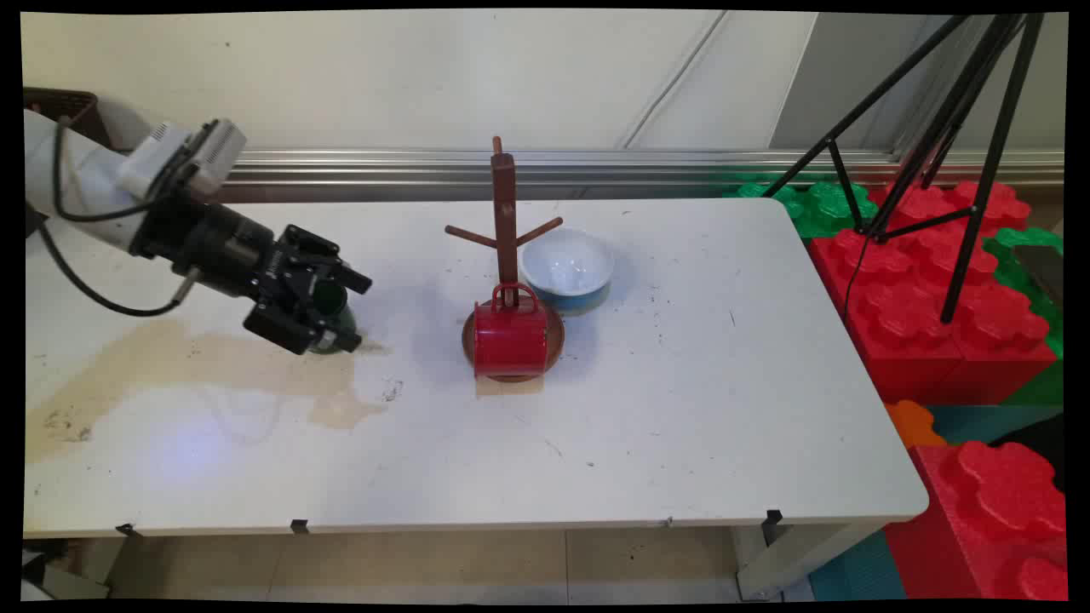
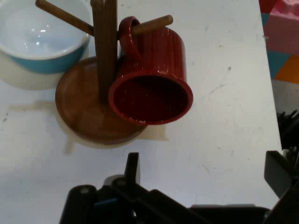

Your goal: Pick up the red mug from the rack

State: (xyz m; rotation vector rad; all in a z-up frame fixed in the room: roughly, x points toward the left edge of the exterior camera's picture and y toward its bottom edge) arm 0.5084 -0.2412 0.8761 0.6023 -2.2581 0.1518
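A pale wall (image 1: pixel 383 77) runs behind the tabletop's (image 1: pixel 681 426) far edge. Big red and green blocks (image 1: pixel 928 289) crowd its right edge under a black tripod (image 1: pixel 962 128).

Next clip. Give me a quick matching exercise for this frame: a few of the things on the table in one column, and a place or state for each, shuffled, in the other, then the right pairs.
Things:
1. red mug
2. bowl
3. dark green cup
4. brown stain

Places or states:
A. spread over the table's left part
B. hung by its handle on a low peg of the wooden mug tree
C. right at the gripper, partly hidden by it
D. upright behind the mug tree's round base, white inside and blue outside

Pairs: 1-B, 2-D, 3-C, 4-A
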